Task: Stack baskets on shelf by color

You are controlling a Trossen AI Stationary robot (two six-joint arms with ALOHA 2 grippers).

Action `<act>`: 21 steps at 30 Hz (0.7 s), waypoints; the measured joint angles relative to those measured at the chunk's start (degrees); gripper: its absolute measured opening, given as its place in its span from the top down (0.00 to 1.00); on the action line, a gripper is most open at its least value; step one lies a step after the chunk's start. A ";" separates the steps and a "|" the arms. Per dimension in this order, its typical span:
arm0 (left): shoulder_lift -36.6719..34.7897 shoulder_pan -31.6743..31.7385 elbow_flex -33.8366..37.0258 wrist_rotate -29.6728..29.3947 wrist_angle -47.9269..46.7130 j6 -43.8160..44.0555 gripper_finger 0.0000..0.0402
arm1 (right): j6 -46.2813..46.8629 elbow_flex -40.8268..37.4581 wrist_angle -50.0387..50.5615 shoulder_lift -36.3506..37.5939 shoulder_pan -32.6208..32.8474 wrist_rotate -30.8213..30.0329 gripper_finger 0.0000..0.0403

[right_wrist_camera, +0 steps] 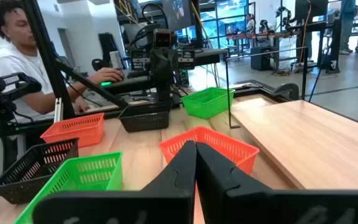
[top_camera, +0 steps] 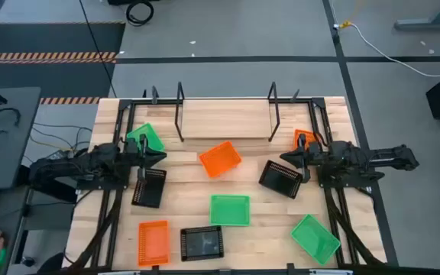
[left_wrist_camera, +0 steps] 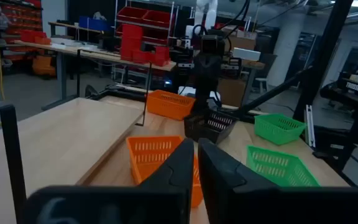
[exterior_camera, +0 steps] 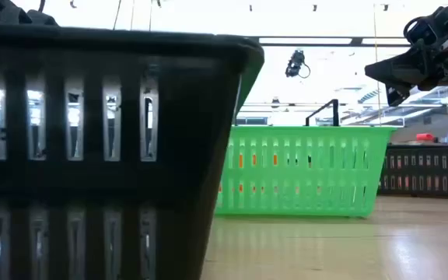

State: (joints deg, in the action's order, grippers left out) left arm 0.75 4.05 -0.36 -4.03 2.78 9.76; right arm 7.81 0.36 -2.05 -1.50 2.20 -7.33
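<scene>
Shelf (top_camera: 228,121) sits at upper centre of the high view, bare board, nothing stacked on it yet. Baskets are scattered over the tabletop (top_camera: 270,229): orange basket (top_camera: 220,159) tilted at centre just below the shelf, green basket (top_camera: 230,210) below it, second green basket (top_camera: 315,237) lower right, green basket at left (top_camera: 145,138) beside the left arm, black basket (top_camera: 149,188) under that arm, black basket on the right (top_camera: 283,179) by the right arm, orange basket at bottom (top_camera: 153,241) with another black basket (top_camera: 202,243) next to it, one more orange basket (top_camera: 304,140) partly hidden behind the right arm. Left tool (top_camera: 157,157) hovers mid-left, fingers together, empty. Right tool (top_camera: 288,159) hovers mid-right, fingers together too, holding nothing. Judgement: thin mesh plastic, so light, somewhat flexy, slides easily on wood. Best grip is pinching one long rim wall from above, one finger inside, one outside; a short-end grip would likely let it swing. The walls flare outward, so same-colour trays should nest if dropped square.
</scene>
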 joint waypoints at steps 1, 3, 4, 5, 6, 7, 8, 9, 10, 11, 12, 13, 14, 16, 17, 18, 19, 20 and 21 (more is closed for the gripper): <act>-0.02 -0.02 0.00 0.00 0.01 0.00 0.92 | 0.00 0.01 -0.01 0.02 0.00 0.01 0.97; -0.02 0.00 0.00 0.00 -0.01 0.00 0.91 | -0.01 0.01 -0.02 0.01 0.00 0.02 0.97; -0.01 -0.01 0.00 0.00 -0.01 0.00 0.91 | -0.02 0.01 0.00 0.02 0.00 0.00 0.97; -0.01 0.00 0.00 -0.01 0.00 0.00 0.91 | 0.00 0.00 -0.01 0.00 0.01 0.01 0.97; -0.01 -0.01 0.00 0.00 0.01 0.00 0.91 | -0.02 0.01 -0.02 0.00 0.00 0.02 0.97; 0.00 -0.02 0.00 0.00 0.01 0.00 0.91 | -0.02 0.00 -0.02 0.02 0.00 0.02 0.97; 0.00 -0.01 0.00 0.00 0.01 0.00 0.92 | -0.02 0.02 -0.02 0.00 0.01 0.02 0.97; -0.02 -0.01 0.00 -0.01 0.00 0.00 0.92 | -0.01 0.00 -0.02 0.00 0.01 0.02 0.97; -0.02 0.00 0.00 0.00 -0.01 0.00 0.92 | 0.00 0.02 -0.02 0.00 0.00 0.02 0.97; -0.01 0.00 0.00 0.00 0.01 0.00 0.92 | 0.00 0.00 0.00 0.00 0.00 0.01 0.97; -0.01 0.00 0.00 -0.02 0.01 0.00 0.93 | 0.00 0.00 -0.01 0.00 0.01 0.01 0.97; -0.02 -0.02 0.00 0.00 -0.01 0.00 0.93 | 0.00 0.02 0.00 0.02 0.01 0.00 0.97; -0.01 -0.02 0.00 0.00 0.00 0.00 0.93 | 0.00 0.00 -0.02 0.01 0.01 0.00 0.97; -0.01 -0.02 0.00 0.00 0.00 0.00 0.93 | -0.01 0.00 -0.02 0.00 0.01 0.02 0.97; -0.02 0.00 0.00 0.00 0.00 0.00 0.92 | -0.02 0.00 0.00 0.00 0.00 0.00 0.97; -0.01 -0.01 0.00 0.00 0.00 0.00 0.92 | -0.01 0.00 -0.02 0.01 0.00 0.01 0.97; -0.02 0.00 0.00 0.00 0.01 0.00 0.92 | 0.00 0.00 -0.02 0.02 0.00 0.02 0.97; -0.02 -0.02 0.00 0.00 0.01 0.00 0.91 | -0.01 0.01 -0.02 0.01 0.01 0.00 0.97; -0.02 0.00 0.00 -0.01 0.00 0.00 0.91 | 0.00 0.00 -0.02 0.02 0.00 0.01 0.97</act>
State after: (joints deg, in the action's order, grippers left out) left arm 0.73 4.05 -0.36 -4.04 2.78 9.76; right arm 7.81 0.37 -2.07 -1.48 2.20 -7.32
